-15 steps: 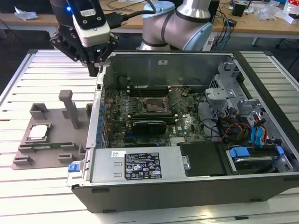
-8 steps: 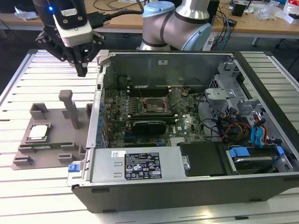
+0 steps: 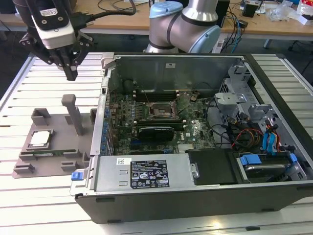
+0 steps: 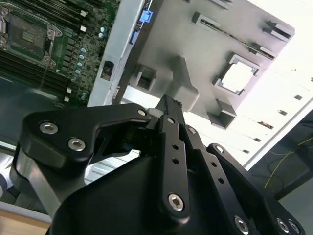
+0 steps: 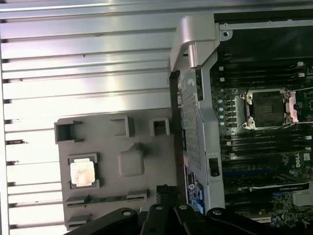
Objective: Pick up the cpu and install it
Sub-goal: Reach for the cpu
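Note:
The cpu [image 3: 40, 138], a small square chip with a silvery top, lies flat in a recess of the grey fixture [image 3: 58, 132] at the exterior view's left. Both wrist views show the cpu [image 4: 238, 77] [image 5: 81, 172] in that pocket too. My gripper [image 3: 71, 74] hangs high above the fixture's far end, shut with nothing between its black fingers [image 4: 168, 110], well apart from the chip. The dark motherboard socket [image 3: 161, 110] with its metal frame sits uncovered inside the case; the socket [image 5: 268, 108] holds no chip.
The open computer case [image 3: 195, 196] lies on a slatted metal table [image 3: 29, 210], right of the fixture. A tall grey post [image 3: 73, 115] rises from the fixture. Drive bays and cables [image 3: 264, 142] fill the case's right end. The arm's base [image 3: 186, 24] stands behind.

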Tool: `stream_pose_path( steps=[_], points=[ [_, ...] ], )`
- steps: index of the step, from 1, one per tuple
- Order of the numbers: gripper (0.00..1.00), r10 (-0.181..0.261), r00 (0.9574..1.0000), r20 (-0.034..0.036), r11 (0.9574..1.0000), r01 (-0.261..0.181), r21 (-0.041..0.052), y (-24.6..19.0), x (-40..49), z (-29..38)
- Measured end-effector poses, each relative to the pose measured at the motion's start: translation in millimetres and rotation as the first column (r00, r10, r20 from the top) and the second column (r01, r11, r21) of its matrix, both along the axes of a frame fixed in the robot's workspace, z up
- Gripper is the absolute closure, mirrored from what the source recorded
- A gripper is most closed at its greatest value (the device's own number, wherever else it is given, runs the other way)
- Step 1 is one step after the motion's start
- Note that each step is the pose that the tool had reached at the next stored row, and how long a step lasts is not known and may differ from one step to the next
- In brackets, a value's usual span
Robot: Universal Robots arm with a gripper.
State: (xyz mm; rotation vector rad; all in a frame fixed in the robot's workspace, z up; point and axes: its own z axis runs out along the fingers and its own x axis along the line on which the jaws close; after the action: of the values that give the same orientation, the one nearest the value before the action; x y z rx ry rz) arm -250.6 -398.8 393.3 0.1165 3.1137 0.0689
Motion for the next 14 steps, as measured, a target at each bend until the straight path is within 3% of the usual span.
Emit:
stream_pose_path(
  steps=[14],
  points=[
    [0.89, 0.000, 1.0000, 0.0001, 1.0000, 0.000, 0.0000, 0.0, -46.9, 0.0]
  ],
)
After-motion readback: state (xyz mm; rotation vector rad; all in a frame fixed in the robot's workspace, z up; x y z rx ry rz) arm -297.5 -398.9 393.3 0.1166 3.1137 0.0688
